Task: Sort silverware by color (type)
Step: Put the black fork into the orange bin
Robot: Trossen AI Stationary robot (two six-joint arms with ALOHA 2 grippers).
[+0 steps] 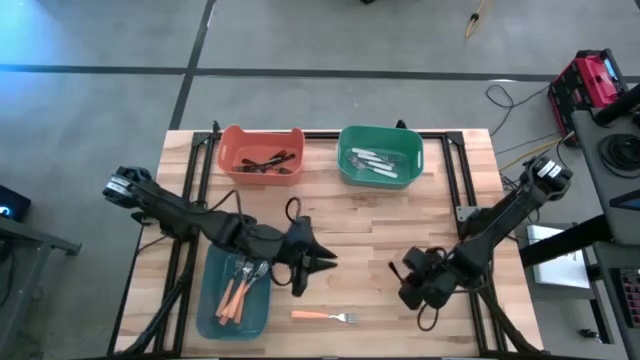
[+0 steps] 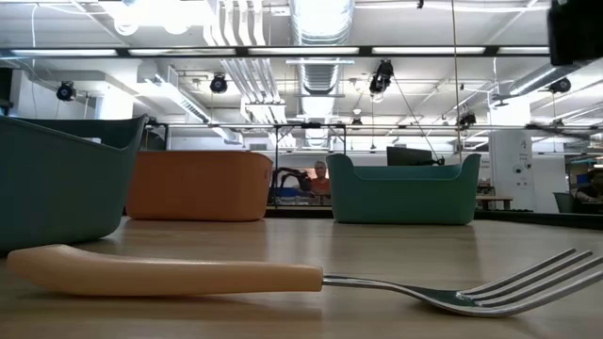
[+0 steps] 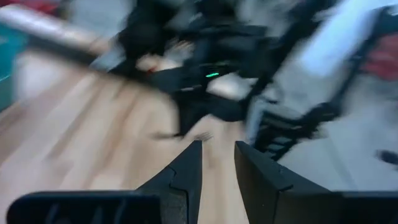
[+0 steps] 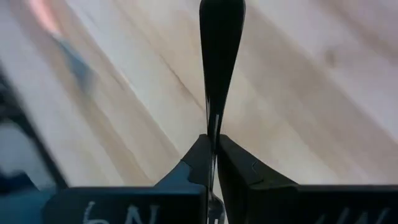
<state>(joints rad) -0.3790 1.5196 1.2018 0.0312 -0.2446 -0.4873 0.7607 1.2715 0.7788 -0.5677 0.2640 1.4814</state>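
My right gripper (image 1: 402,272) hangs over the table's right half, shut on a black utensil (image 4: 221,56) that sticks out past its fingertips. Over the table's middle, beside the blue bin (image 1: 208,318), my left gripper (image 1: 318,262) is open with nothing between its fingers (image 3: 186,174). An orange-handled fork (image 1: 325,317) lies flat on the wood near the front edge, filling the foreground of the low view (image 2: 188,271). Several orange-handled forks (image 1: 238,290) lie in the blue bin. Black pieces (image 1: 268,162) lie in the orange bin (image 1: 232,150), white ones (image 1: 378,162) in the green bin (image 1: 350,140). My right gripper pinches the black utensil's narrow part (image 4: 213,127) between its two fingers. The fingers slant downward and lie along the utensil, whose wider rounded end (image 4: 222,25) points on past the fingertips. The utensil seems lifted clear of the wood.
The orange and green bins stand side by side at the table's far edge, the blue bin at the near left. Bare wood lies between the two grippers and around the lone fork. A person (image 2: 320,174) shows far off in the room beyond the table.
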